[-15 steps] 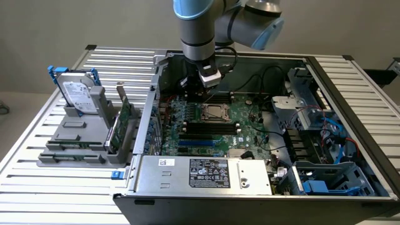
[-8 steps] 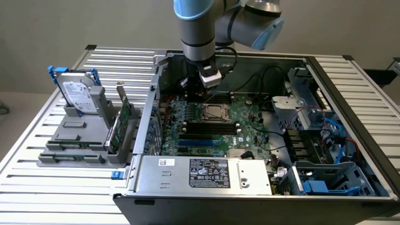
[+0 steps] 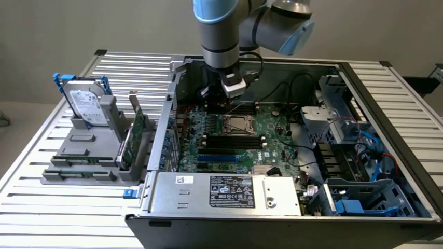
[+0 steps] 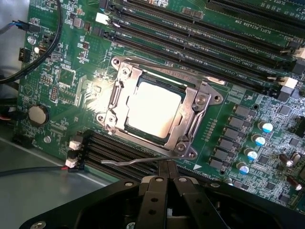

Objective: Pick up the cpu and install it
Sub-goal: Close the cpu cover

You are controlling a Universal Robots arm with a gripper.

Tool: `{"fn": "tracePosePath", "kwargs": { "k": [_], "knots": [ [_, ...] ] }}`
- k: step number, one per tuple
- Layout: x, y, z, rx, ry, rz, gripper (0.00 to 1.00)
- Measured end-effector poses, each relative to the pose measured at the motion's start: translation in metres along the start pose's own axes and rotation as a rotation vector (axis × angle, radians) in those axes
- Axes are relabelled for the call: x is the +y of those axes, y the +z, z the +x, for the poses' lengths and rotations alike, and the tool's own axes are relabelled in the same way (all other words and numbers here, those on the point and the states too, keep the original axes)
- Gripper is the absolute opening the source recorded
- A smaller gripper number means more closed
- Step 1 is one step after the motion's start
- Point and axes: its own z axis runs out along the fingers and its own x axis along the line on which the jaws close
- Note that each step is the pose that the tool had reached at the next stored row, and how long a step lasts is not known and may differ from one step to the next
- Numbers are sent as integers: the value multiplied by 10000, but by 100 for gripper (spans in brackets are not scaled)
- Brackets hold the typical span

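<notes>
Hanging empty, the claw is pinched together beside the cpu — seated in its socket.

We see the cpu lying flat within the socket's metal frame on the green motherboard. Our gripper hangs closed and empty, near the frame's wire lever.

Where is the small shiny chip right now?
The cpu lies in the metal-framed socket on the green motherboard, between two banks of black slots, close to the pincer.
</notes>
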Motion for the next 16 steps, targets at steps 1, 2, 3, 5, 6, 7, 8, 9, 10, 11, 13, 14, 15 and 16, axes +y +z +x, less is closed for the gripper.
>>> {"fn": "tracePosePath", "kwargs": {
  "k": [1,2,3,5,6,7,8,9,10,11,13,14,15,16],
  "knots": [
    [0,2,2,0,-2,1,11],
    [1,5,5,0,-5,1,11],
    [2,7,7,-1,-6,1,11],
    [4,10,13,0,-10,2,11],
    [5,12,16,1,-11,4,11],
    [6,13,19,0,-13,3,11],
    [7,13,22,-2,-14,3,11],
    [8,14,26,-2,-15,3,11],
    [9,15,29,-1,-17,4,11],
    [10,16,33,-1,-18,4,11],
    [13,17,40,-3,-21,3,11],
    [14,18,43,-3,-22,4,11],
    [15,19,46,-2,-23,5,11],
    [16,20,50,-2,-24,5,11]
  ]
}}
